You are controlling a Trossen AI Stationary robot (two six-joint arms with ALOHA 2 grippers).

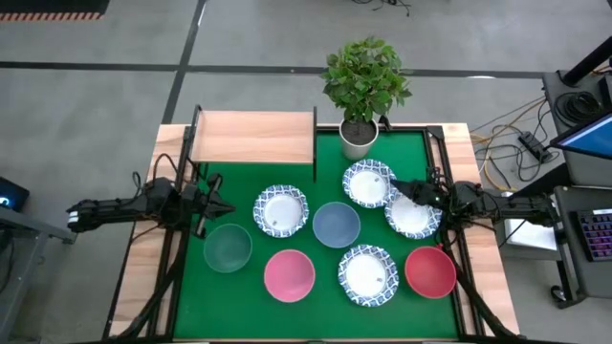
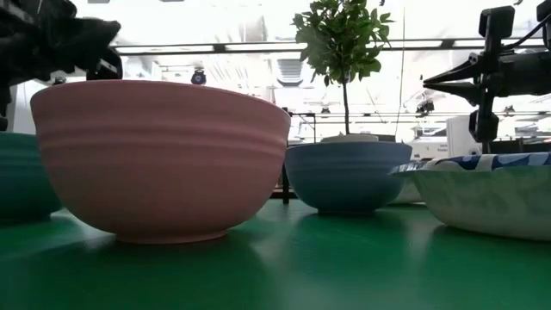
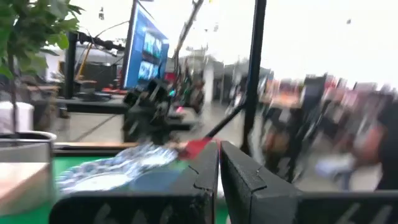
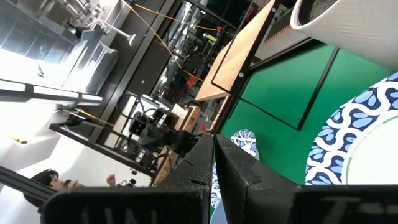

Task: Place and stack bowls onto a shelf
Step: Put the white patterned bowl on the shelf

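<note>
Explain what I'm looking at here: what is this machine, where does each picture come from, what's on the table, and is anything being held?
These are two robot arms at a green table. One picture looks straight down, one sits at table level, and two come from cameras on the wrists. The left tool and right tool are both shut and hold nothing. Eight bowls sit on the table: green, pink, blue, red and four white ones with blue patterned rims. The right tool hangs over two of the patterned ones. At the back stands a wooden shelf, with no bowl on it yet, and a potted plant.
</note>
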